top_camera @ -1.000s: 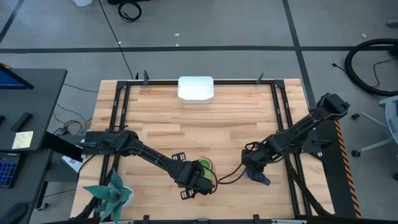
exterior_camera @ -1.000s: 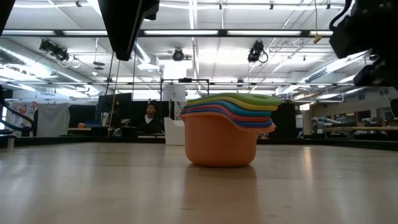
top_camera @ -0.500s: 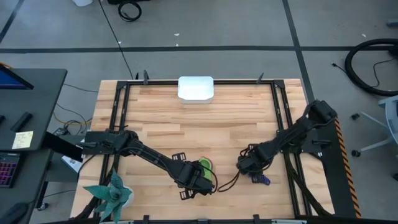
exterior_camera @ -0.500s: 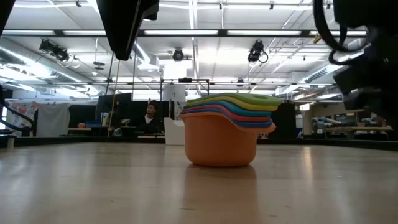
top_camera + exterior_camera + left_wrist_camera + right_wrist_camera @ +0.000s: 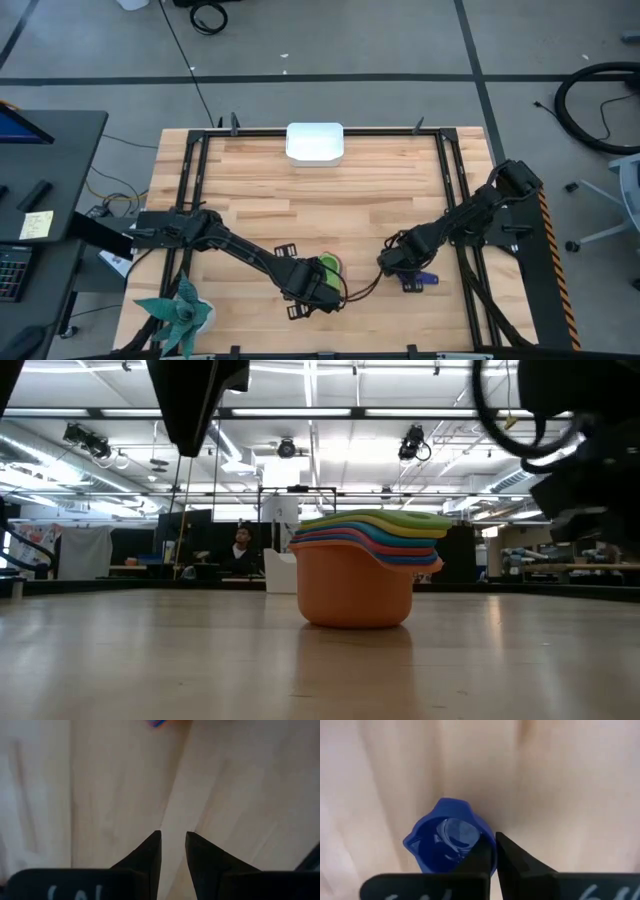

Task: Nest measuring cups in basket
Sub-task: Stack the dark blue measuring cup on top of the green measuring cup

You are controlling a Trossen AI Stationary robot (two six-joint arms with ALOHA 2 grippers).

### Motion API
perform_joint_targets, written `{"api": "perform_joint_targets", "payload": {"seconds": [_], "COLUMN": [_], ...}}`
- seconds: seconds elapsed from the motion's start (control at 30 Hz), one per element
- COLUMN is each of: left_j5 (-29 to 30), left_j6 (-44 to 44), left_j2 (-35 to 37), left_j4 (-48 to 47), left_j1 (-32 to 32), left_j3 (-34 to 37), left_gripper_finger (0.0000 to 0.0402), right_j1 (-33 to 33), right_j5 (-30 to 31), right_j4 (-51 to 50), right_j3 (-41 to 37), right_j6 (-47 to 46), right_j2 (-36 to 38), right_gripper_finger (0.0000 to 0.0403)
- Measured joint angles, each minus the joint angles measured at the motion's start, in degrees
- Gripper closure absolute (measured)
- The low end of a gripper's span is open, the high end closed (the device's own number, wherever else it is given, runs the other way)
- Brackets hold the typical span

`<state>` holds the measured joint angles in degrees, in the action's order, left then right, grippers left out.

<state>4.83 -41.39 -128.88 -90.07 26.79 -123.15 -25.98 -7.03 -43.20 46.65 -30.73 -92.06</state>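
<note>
A stack of measuring cups (image 5: 365,575), orange at the bottom and green on top (image 5: 329,267), stands on the wooden table near its front edge. My left gripper (image 5: 173,837) hovers just beside the stack, pointing down, open by a narrow gap with nothing between its fingers. To the right, a dark blue cup (image 5: 447,840) sits mouth up, and my right gripper (image 5: 495,851) is shut on it. The white basket (image 5: 315,143) rests at the middle of the far edge. My right gripper comes from above, pointing down, and has the dark blue cup's rim (image 5: 490,845) between its fingers. One finger (image 5: 481,856) stands over the cup's inside and the other (image 5: 512,860) outside its wall. The cup stays mouth up; whether it is off the table I cannot tell.
A green spiky plant figure (image 5: 180,310) stands at the near left corner. Black frame rails (image 5: 450,170) run along the table's sides. A cable (image 5: 365,285) hangs between the two grippers. A person (image 5: 240,540) sits in the room far behind.
My right gripper has come down and a little toward the table's left, onto the dark blue cup.
</note>
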Motion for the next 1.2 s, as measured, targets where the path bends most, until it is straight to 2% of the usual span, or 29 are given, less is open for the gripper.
{"api": "perform_joint_targets", "payload": {"seconds": [0.17, 0.27, 0.4, 0.53, 0.67, 0.83, 1.03, 1.2], "left_j5": [1.52, 5.34, 11.65, 15.47, 14.46, 13.54, 17.91, 18.44], "left_j6": [-1.03, -1.72, -2.95, -1.78, 0.94, 4.90, 13.96, 16.55], "left_j2": [0.67, 2.59, 6.77, 11.41, 15.60, 19.97, 23.55, 27.10], "left_j4": [0.01, 0.08, 0.05, 0.00, 0.04, 0.05, 0.18, 0.11], "left_j1": [0.07, 0.36, 0.44, 0.44, 1.36, 3.52, 4.29, 4.10], "left_j3": [0.02, 0.04, 0.04, 0.02, 0.02, 0.02, 0.37, 5.60], "left_gripper_finger": [0.0308, 0.0308, 0.0308, 0.0308, 0.0308, 0.0308, 0.0308, 0.0308], "right_j1": [1.38, 1.75, 2.41, 4.51, 7.30, 9.61, 10.59, 9.14], "right_j5": [0.84, 0.53, 0.15, 2.00, 4.63, 9.36, 9.66, 8.56], "right_j4": [0.60, 0.32, -0.71, -1.43, -3.12, -5.82, -3.37, -0.60], "right_j3": [-0.02, 0.87, 5.61, 12.58, 20.04, 27.19, 30.11, 33.03], "right_j6": [-6.65, -10.07, -12.53, -16.51, -25.11, -31.43, -38.42, -40.52], "right_j2": [2.27, 2.82, 2.85, 2.91, 2.91, 3.02, 2.84, -2.13], "right_gripper_finger": [0.0390, 0.0390, 0.0390, 0.0390, 0.0390, 0.0390, 0.0390, 0.0390]}}
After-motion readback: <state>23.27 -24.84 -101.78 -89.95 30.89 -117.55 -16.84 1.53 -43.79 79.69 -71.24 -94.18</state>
